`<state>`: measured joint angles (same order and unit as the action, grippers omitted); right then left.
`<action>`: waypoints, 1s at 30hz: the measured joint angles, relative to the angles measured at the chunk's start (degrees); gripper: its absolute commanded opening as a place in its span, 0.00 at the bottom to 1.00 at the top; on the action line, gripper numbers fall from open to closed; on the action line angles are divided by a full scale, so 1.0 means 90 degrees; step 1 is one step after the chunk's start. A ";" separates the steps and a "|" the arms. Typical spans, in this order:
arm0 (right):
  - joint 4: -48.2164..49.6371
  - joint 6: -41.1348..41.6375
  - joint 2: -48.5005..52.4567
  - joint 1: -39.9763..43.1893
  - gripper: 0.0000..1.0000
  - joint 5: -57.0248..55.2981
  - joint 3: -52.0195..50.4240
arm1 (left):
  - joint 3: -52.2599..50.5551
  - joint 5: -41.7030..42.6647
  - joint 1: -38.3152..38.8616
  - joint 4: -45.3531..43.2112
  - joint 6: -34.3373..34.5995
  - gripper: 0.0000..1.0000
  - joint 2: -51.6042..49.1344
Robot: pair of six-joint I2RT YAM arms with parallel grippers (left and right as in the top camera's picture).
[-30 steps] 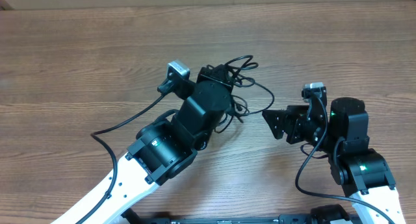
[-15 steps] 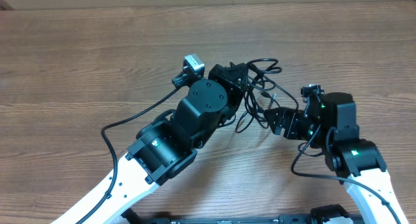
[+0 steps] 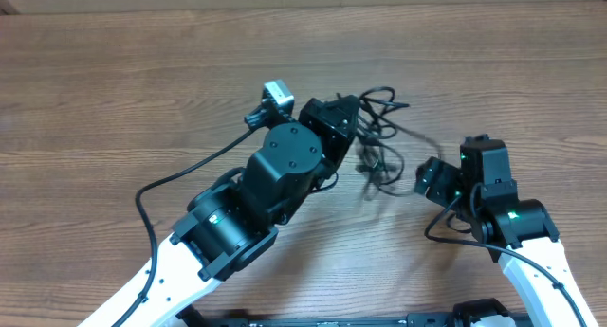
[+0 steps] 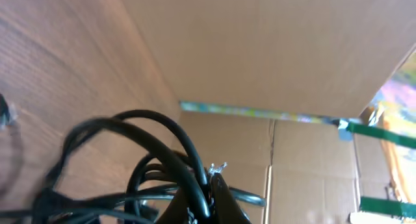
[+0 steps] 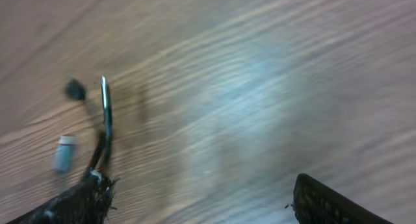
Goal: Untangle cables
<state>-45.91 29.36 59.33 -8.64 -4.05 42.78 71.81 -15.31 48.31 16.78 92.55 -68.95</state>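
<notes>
We start close to us, at the right gripper (image 3: 429,180). Its two fingers (image 5: 78,201) are spread wide apart, and nothing is between them. In the right wrist view only the bare wooden table (image 3: 114,81) shows in the gap. Off to the left of this gripper, a bit past its left finger, one thin black cord end (image 5: 104,120) lies over the wood. A small pale plug (image 5: 64,152) is just beside it. Both look blurry, so we cannot tell if they touch the table.

A little farther out is the left gripper (image 4: 205,201). Its fingers are pressed together and they pinch the cables (image 4: 133,115). The bunch of thin black cords sits right at its tips. One big loop bends up and over from the pinch, and more loops crowd low beside it. From above, the cables spill out to the right of the left gripper, in between the two grippers. Some strands reach near the right gripper. The cords are mixed up in one knot.

Farthest away, past the left gripper's tips, a brown cardboard wall (image 4: 260,55) stands at the back of the table.
</notes>
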 measured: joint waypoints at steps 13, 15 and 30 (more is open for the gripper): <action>-0.0236 0.0355 0.0010 -0.0002 0.99 -0.0867 0.0000 | 0.0002 -0.0551 0.0000 0.0350 -0.0304 0.04 0.0119; -0.0233 0.0364 0.0010 0.0000 1.00 -0.0891 0.0000 | 0.0002 -0.0644 0.0000 0.0498 -0.0464 0.04 0.0119; 0.0823 -0.1185 -0.0155 -0.0002 1.00 0.1440 0.0000 | 0.0002 -0.1265 0.0000 0.2441 -0.0860 0.04 0.0119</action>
<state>-38.50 18.70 57.93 -8.67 8.91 42.78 71.83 -26.70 48.31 38.74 84.82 -67.88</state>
